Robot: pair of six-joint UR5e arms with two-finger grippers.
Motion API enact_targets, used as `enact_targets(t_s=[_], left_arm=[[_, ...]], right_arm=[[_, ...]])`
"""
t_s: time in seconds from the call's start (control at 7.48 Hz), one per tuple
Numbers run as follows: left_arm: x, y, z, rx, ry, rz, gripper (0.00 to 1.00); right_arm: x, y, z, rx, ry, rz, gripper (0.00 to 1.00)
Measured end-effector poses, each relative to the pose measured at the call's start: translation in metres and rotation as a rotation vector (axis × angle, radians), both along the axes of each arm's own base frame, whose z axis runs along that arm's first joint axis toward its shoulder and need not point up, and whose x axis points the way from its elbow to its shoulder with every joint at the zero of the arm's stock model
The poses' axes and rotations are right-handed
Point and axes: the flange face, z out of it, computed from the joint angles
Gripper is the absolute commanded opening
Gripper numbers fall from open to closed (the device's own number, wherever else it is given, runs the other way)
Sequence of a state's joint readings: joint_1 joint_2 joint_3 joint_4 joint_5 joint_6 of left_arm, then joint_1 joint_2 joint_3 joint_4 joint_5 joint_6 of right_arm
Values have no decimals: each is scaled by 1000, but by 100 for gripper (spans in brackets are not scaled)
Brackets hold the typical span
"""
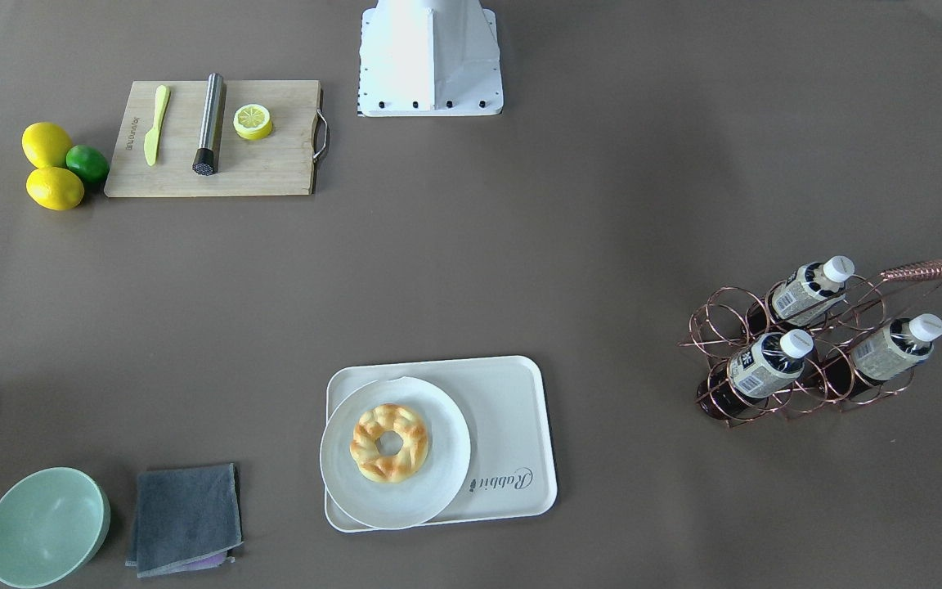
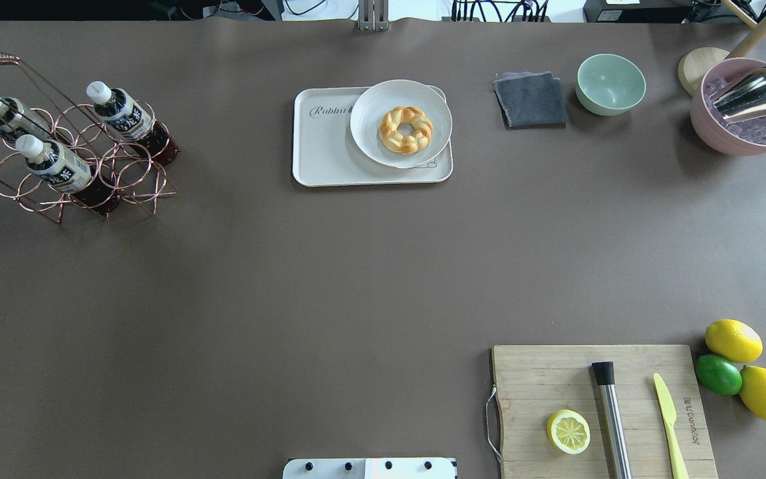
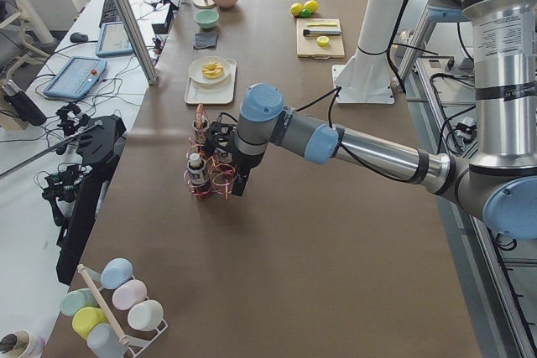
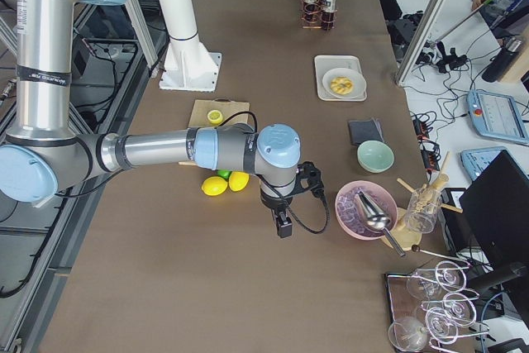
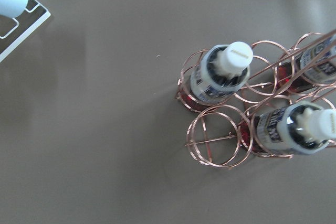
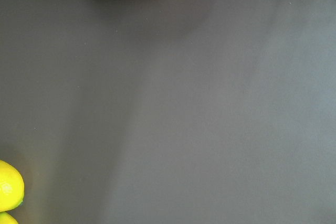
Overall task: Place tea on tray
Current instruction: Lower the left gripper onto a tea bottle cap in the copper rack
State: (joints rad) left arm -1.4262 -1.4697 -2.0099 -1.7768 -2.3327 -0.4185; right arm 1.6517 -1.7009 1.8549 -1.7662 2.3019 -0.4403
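Observation:
Three tea bottles (image 1: 765, 364) (image 2: 57, 166) stand upright in a copper wire rack (image 1: 798, 401), each with a white cap and dark liquid. The left wrist view looks down on them (image 5: 220, 74). The off-white tray (image 1: 512, 409) (image 2: 320, 150) holds a round white plate (image 1: 438, 483) with a ring pastry, which leaves bare the tray's end with the script. My left gripper (image 3: 241, 182) hangs beside the rack in the exterior left view; I cannot tell if it is open. My right gripper (image 4: 283, 227) hangs over bare table near the lemons; I cannot tell its state.
A wooden cutting board (image 2: 542, 379) carries a lemon half, a steel muddler and a yellow knife, with two lemons (image 2: 733, 340) and a lime beside it. A grey cloth (image 2: 530, 100), a green bowl (image 2: 610, 83) and a pink ice bowl (image 2: 749, 113) with a scoop stand at the far edge.

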Motion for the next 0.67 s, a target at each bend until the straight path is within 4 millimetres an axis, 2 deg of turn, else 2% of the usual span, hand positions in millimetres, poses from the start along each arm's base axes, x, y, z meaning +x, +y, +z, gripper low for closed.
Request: enact_targets(t_s=[0.27, 0.53, 0.67], left_arm=[[49, -14, -38, -7, 10, -30, 97], [102, -25, -65, 4, -11, -45, 97], [124, -30, -71, 16, -27, -41, 97]], right_arm=[[-2, 3, 2, -6, -16, 1, 100], [-2, 5, 4, -12, -23, 1, 100], [-3, 6, 5, -14, -24, 1, 100]])
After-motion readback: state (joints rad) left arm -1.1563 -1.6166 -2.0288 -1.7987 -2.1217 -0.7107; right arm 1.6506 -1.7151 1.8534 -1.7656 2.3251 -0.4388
